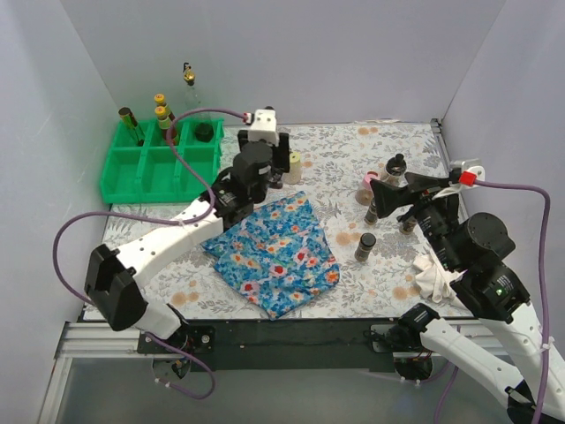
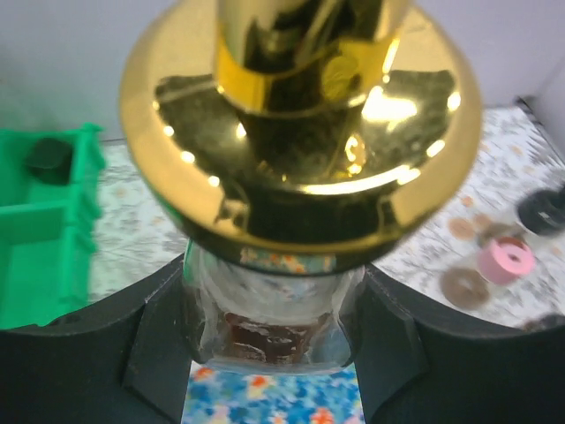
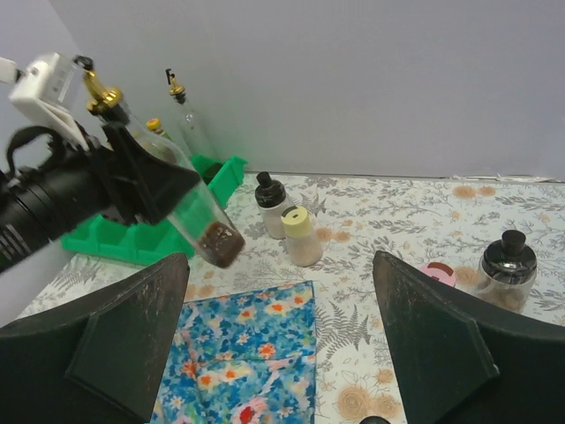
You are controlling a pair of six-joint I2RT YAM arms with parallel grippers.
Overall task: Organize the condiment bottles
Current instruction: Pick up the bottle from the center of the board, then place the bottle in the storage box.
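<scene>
Gold and mirror-bright, the pourer cap of a tall clear glass bottle (image 2: 300,132) fills the left wrist view. The left hand (image 2: 274,353) pinches this bottle by its body, tilted and lifted off the counter (image 1: 353,150) above the far edge of the blue floral cloth (image 1: 274,252), near the counter's middle. The right hand (image 3: 281,265) is spread wide and holds nothing, at about three o'clock.

At ten o'clock the green plastic compartment tray (image 1: 119,181) already holds about four small bottles in its far cells. A second gold-topped clear bottle (image 1: 188,79) stands at the tray's far edge; whether inside it I cannot tell.

Left out between twelve and about four o'clock are the white black-capped bottle (image 3: 269,205), the cream shaker (image 3: 302,237), the pink-lidded jar (image 3: 439,272), the clear black-capped jar (image 3: 508,265) and a few small dark black-capped jars (image 1: 365,246). I judge the sorting under half done.
</scene>
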